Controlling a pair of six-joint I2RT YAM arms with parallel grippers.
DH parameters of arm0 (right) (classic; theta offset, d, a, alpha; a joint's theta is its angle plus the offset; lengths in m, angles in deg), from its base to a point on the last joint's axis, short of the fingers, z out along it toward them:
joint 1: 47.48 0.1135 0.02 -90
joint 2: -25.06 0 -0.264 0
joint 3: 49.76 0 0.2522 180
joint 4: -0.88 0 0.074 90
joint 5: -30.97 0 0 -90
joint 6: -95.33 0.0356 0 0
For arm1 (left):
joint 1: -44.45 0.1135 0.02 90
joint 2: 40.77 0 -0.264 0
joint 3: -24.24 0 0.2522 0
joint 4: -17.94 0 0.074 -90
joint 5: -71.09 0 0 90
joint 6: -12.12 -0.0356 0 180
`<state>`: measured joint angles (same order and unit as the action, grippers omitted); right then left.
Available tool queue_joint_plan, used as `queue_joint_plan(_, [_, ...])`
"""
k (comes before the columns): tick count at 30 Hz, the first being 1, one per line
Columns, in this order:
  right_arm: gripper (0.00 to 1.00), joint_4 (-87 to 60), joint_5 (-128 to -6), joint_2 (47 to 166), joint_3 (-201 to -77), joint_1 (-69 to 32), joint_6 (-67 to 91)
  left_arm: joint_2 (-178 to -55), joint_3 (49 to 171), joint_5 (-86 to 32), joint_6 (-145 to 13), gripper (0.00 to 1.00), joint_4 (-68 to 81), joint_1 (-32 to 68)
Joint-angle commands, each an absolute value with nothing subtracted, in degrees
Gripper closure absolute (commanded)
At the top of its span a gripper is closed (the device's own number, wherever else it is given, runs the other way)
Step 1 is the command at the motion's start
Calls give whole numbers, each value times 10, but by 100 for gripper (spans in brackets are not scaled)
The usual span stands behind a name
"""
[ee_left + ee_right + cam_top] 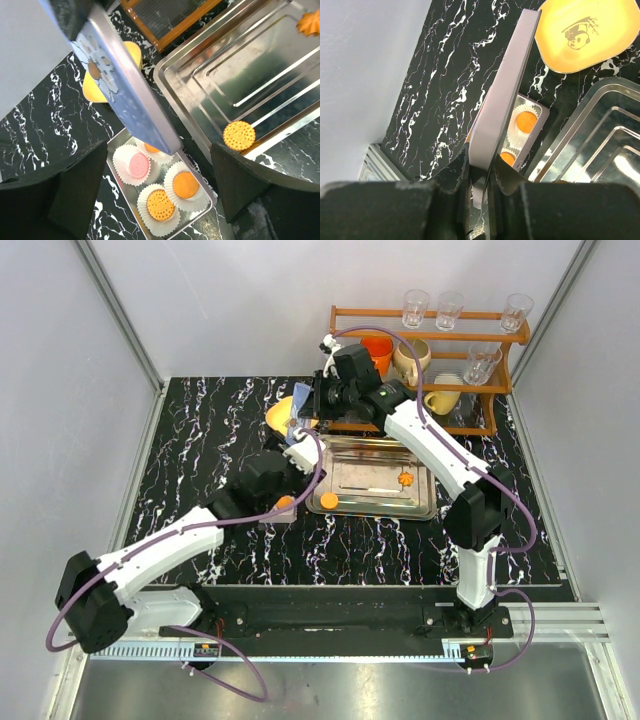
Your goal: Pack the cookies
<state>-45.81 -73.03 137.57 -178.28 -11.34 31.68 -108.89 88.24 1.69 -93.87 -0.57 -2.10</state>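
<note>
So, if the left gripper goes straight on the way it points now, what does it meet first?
Probably the tilted lid held by the right gripper; it hangs over the cookie tin. Depth is unclear, so it could slip past onto the tin.

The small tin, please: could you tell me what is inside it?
Four paper cups, each holding a cookie: a pink cookie, two orange cookies, and a fourth cookie mostly hidden by the lid tilted above the tin.
</note>
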Motion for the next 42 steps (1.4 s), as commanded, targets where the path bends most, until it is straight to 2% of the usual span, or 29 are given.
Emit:
queue_joint_plan(1, [98,-447,-727,1355,-1800,-127,304,-1023,877,-108,-918,8,-4,30])
queue_joint_plan(2, [97,-446,-733,1355,-1798,-128,304,-1014,876,-147,-916,8,-5,42])
queue_joint_plan(9, [97,-428,-773,1349,-1774,-141,313,-947,867,-232,-898,7,-7,124])
queue_joint_plan(15, [96,-401,-838,1345,-1741,-143,312,-946,882,-210,-884,7,-11,155])
queue_joint_plan(22, [96,-334,-980,1350,-1698,-143,328,-1002,921,-139,-797,7,-31,263])
queue_joint_plan(28, [96,-249,-1082,1376,-1673,-143,362,-1040,915,-114,-795,8,-19,317])
queue_joint_plan(34, [96,-110,-1123,1393,-1621,-142,421,-1078,910,-103,-793,9,-8,350])
queue_joint_plan(42, [97,-41,-1145,1453,-1611,-139,470,-1105,902,-121,-781,9,-2,378])
